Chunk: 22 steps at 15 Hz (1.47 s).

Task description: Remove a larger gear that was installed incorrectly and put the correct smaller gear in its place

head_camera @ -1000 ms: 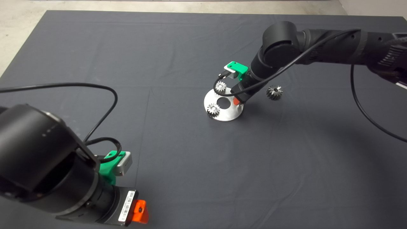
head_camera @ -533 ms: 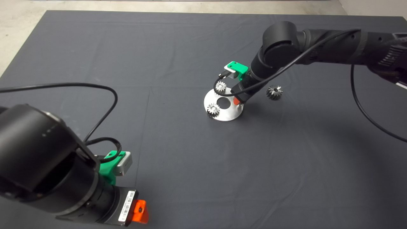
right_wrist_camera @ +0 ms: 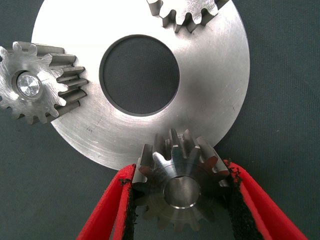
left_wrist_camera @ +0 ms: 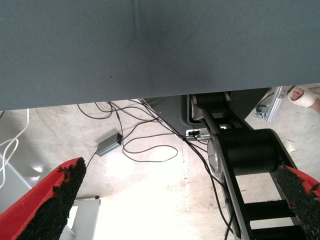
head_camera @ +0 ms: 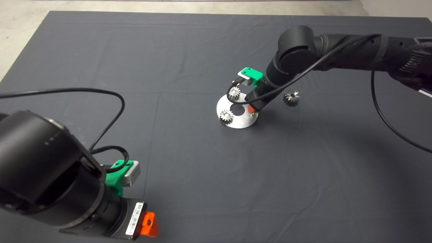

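Two pale gears (right_wrist_camera: 187, 12) cut by the wrist edge, held gear's (right_wrist_camera: 181, 187) seating perhaps hidden.

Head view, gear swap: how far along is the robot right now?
Done: the larger gear lies on the mat, off the plate. In hand: the right gripper is shut on the smaller gear at the plate's rim; whether it is fully seated cannot be told. Left: seat it if needed, release, withdraw. The left gripper waits open at lower left.

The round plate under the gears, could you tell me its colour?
Shiny silver metal plate, clearest in the right wrist view.
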Tool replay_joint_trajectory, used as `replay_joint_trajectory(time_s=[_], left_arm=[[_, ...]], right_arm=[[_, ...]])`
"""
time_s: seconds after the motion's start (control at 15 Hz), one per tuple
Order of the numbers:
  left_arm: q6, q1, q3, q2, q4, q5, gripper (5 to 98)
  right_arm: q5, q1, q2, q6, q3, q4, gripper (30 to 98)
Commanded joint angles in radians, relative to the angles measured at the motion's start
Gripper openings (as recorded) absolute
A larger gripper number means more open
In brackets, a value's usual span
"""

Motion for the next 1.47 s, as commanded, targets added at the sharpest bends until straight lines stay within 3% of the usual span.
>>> replay_joint_trajectory(time_s=[0.0, 1.4], left_arm=[[-0.003, -0.005, 0.017, -0.001, -0.019, 0.003, 98.2], [-0.005, -0.005, 0.017, -0.001, -0.019, 0.002, 98.2]], right_arm=[[-0.004, 0.031, 0.000, -0.002, 0.009, -0.017, 40.4], [-0.009, 0.016, 0.001, -0.001, 0.009, -0.021, 40.3]])
